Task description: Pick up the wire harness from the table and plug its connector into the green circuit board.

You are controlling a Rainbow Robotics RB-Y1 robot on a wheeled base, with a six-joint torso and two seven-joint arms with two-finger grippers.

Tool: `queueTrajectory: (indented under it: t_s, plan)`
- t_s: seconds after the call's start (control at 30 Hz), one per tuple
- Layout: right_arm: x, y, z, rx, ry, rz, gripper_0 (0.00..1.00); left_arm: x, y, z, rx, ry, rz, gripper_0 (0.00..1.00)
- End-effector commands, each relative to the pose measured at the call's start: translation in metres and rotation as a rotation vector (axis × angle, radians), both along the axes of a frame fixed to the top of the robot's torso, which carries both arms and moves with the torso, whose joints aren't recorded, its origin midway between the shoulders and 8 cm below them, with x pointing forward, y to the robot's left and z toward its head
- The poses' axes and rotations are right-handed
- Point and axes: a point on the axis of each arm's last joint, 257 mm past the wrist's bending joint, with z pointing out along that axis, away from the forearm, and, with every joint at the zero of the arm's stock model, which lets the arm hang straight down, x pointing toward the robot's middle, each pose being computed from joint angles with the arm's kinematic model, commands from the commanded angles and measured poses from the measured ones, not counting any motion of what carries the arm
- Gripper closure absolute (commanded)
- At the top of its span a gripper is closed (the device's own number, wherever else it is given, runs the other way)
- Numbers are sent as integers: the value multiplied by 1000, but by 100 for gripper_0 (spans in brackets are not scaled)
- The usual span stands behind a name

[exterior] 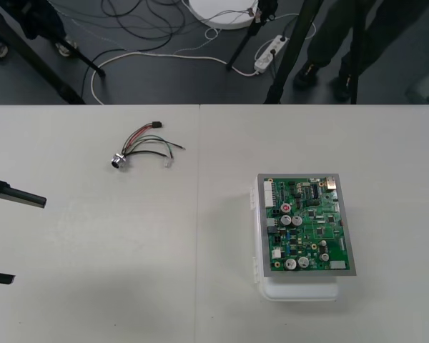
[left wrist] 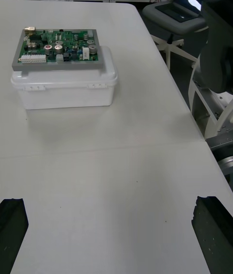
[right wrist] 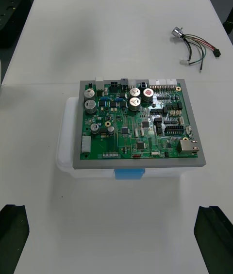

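— Black fingers (left wrist: pixel 12 228) on the left arm: how do they stand?
— Far apart, so the left jaws are wide open over the bare surface (exterior: pixel 93 286), at its left edge in the front view.
— And the right jaws?
— Open as well. Their fingers (right wrist: pixel 213 235) stand wide, and further out between them sits the green circuit board (right wrist: pixel 138 119) on its white base (right wrist: pixel 65 153).
— Where is the wire harness (exterior: pixel 144 143)?
— Loose on the left half of the surface, near the far edge, beyond the left jaws and well apart from the board. Its round metal socket (exterior: pixel 119 161) is the end nearer the robot. The small black plug (exterior: pixel 157 126) is the far end, with red, black and green wires fanned between the two.
— So the plug isn't in the board?
— No, it rests on the surface, and neither set of jaws touches the harness
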Motion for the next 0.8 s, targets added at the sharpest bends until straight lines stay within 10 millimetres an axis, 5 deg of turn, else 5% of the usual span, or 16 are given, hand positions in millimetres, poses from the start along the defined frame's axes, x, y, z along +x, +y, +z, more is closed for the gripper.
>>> queueTrajectory:
  t_s: [0.03, 0.8]
  plan:
    - [-7, -4, -2, -35, 1, 41, 0, 11, 4, 12, 5, -1, 45, 0]
    - [-7, -4, -2, -35, 1, 41, 0, 11, 4, 12, 5, -1, 45, 0]
